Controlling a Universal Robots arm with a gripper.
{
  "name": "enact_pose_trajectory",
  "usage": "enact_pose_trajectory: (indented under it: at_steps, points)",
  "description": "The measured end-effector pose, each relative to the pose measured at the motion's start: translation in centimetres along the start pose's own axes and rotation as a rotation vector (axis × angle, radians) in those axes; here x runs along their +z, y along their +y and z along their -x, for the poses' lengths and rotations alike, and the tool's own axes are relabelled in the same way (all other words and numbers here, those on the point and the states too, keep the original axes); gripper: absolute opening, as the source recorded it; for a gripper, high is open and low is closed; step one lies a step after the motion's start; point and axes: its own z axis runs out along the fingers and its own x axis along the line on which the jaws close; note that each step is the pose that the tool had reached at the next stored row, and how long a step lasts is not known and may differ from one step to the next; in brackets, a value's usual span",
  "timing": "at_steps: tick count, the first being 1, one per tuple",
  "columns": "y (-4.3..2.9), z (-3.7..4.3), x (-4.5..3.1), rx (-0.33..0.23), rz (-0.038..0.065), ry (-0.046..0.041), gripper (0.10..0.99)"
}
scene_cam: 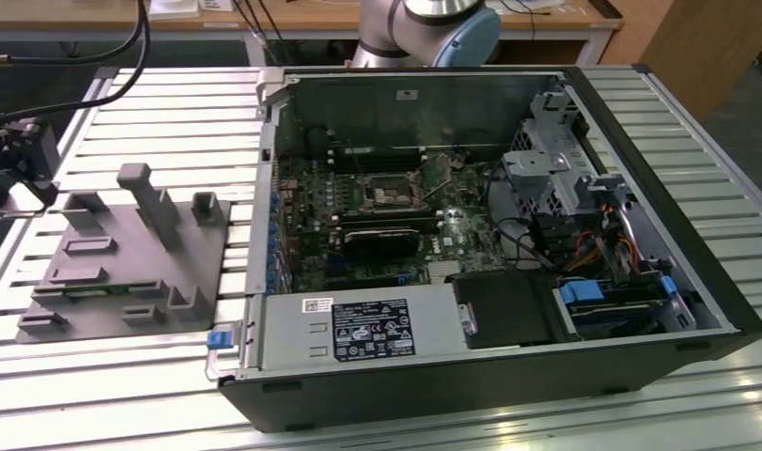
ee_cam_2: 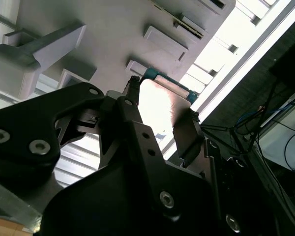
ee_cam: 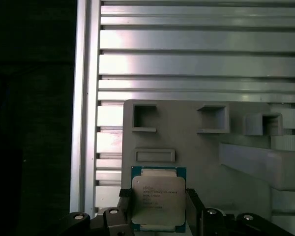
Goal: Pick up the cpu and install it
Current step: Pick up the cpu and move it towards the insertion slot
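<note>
The cpu, a small square chip with a silver top and a teal rim, sits between my gripper's two dark fingers, which press on its opposite edges. In the second wrist view the cpu hangs clear above the grey fixture plate, with the gripper shut on it. In the exterior view the gripper is at the far left, beside the fixture plate. The dark motherboard socket lies inside the open computer case.
The fixture plate carries raised blocks and pockets, with a tall post near its middle. Everything stands on a slatted aluminium table. In the case, a power supply and drive cages flank the motherboard. Cables hang at the exterior view's left.
</note>
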Motion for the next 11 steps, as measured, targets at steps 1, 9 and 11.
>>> enact_pose_trajectory:
  at_steps: [1, 9, 11]
  points:
    - [0.01, 0.0, -0.07, 0.0, 0.0, 0.0, 0.525]
    - [0.04, 0.0, -0.53, 0.0, 0.0, 0.0, 0.525]
    - [0.04, -0.01, -0.64, 0.0, 0.0, 0.0, 0.525]
